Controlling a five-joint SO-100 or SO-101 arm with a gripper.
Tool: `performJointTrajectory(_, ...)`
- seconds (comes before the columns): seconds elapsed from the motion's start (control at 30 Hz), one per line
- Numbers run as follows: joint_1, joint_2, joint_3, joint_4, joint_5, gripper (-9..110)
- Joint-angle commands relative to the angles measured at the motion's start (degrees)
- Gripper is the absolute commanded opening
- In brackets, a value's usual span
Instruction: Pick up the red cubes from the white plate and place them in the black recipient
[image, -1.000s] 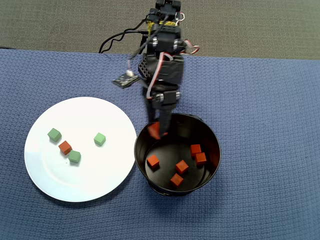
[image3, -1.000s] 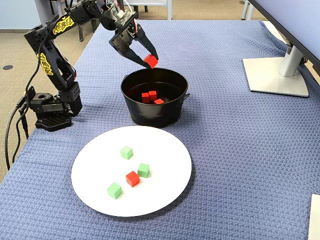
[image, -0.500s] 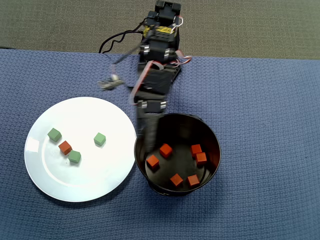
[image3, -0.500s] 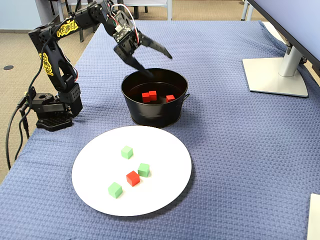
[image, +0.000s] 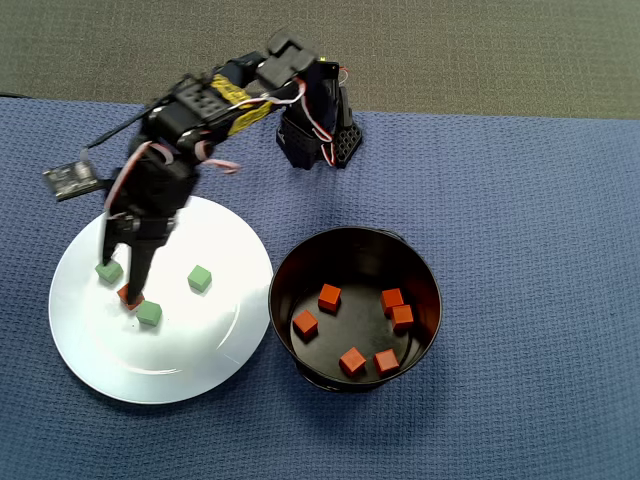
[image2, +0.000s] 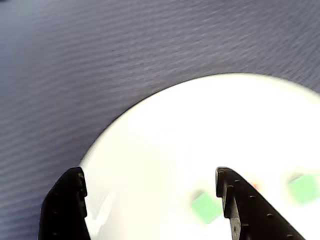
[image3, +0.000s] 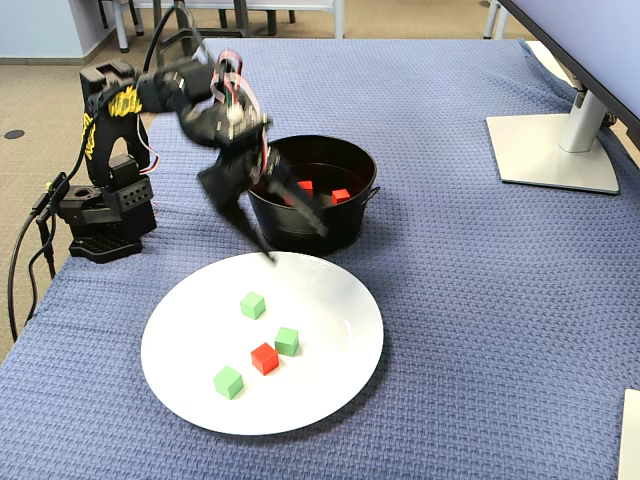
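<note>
The white plate carries one red cube and three green cubes. In the overhead view the red cube is partly covered by a finger. My gripper is open and empty, hovering over the plate. The wrist view shows a green cube beside the right finger. To the right, the black recipient holds several red cubes.
A blue woven cloth covers the table. The arm's base stands behind the plate and bowl. A monitor foot sits at the far right of the fixed view.
The gripper opened and dropped its red cube into the black recipient. The arm then swung from the bowl over to the white plate and lowered.
</note>
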Motion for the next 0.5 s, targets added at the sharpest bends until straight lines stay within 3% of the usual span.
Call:
performJointTrajectory(0.0,3.69,-8.0,-13.36,0.7,-5.54,26)
performJointTrajectory(0.47,6.68,-38.58,-40.61,4.92,-15.03,24)
